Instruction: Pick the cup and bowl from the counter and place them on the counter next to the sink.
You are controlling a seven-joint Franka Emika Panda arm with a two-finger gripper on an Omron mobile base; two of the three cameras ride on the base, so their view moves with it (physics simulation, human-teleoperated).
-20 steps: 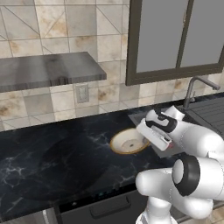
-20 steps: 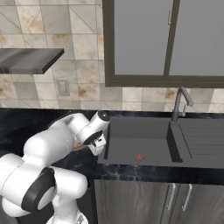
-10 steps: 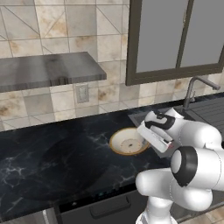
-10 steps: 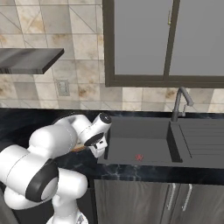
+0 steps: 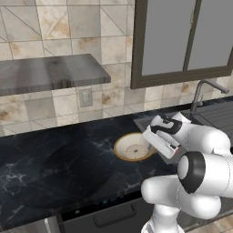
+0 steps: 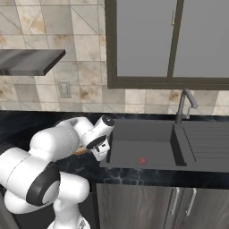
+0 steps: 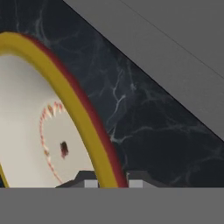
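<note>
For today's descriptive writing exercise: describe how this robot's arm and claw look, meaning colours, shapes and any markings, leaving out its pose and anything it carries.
The arm is built of glossy white, rounded, bulbous segments joined by dark charcoal ring-shaped joints. The hand is a white boxy block with a dark band. The claw ends in two small dark finger tips with pale grey pads. No cables or markings are visible.

So from this side the white arm (image 6: 58,147) was folded low across the black marble table (image 6: 27,123), with its hand tipped down right at the left edge of the grey sink (image 6: 147,147). The pincer (image 6: 102,154) pointed down at the table beside the basin, but I couldn't tell how its jaws stood. A sliver of the tan bowl (image 6: 80,151) peeked out from under the wrist. The curved faucet (image 6: 184,105) stood behind the basin, with the ribbed drainboard (image 6: 208,143) to its right. Grey wall cabinets (image 6: 170,40) hung above.
</note>
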